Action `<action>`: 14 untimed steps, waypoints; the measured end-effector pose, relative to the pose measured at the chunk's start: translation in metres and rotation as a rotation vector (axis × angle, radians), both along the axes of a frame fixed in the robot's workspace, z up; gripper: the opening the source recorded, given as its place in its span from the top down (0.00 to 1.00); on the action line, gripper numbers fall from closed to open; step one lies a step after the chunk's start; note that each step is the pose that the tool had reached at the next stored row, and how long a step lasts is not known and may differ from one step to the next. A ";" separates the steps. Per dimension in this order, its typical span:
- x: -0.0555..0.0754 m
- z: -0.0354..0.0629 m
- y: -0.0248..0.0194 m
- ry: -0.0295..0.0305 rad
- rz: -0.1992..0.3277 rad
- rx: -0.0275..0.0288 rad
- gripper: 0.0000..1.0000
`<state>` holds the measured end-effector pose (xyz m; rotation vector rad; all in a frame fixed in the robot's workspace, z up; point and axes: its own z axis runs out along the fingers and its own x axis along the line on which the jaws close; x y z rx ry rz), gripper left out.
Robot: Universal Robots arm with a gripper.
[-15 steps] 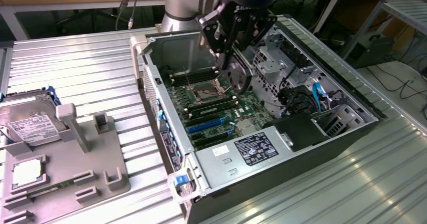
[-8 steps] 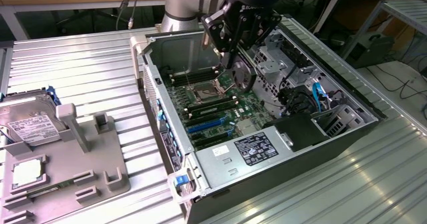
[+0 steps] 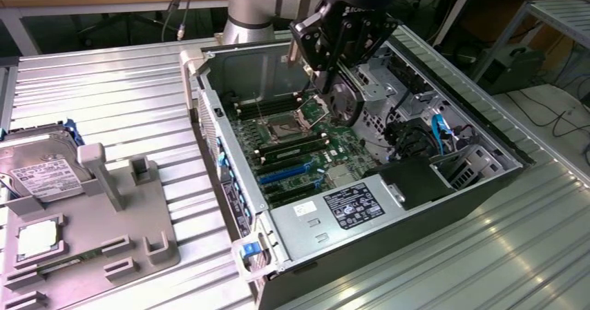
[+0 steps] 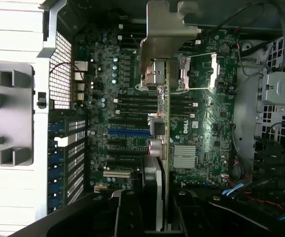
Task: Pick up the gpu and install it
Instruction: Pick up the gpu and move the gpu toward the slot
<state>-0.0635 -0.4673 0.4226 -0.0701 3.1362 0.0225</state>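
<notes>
Silvery bracket [image 4: 167, 24] leading, the gpu [image 4: 161, 127] is clamped in the gripper [image 3: 334, 82], jaws partly closed, hanging just under it over the motherboard [image 4: 201, 128]. Installing seems under way; seating needs the card's edge exactly above a slot [image 4: 128, 132].

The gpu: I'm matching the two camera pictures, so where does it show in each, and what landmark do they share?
Exterior view: the gpu hangs from the tool over the motherboard of the open case.
Wrist view: the gpu is seen edge-on, reaching out from the tool across the motherboard, silvery bracket at its far end.
Shared landmark: the blue slot on the motherboard.
</notes>
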 end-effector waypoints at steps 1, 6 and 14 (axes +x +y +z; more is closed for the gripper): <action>0.002 -0.0001 0.0000 0.0000 0.000 0.0001 0.72; 0.010 -0.0003 0.0001 0.0000 0.000 0.0000 0.72; 0.026 -0.0013 0.0000 0.0000 0.000 0.0000 0.72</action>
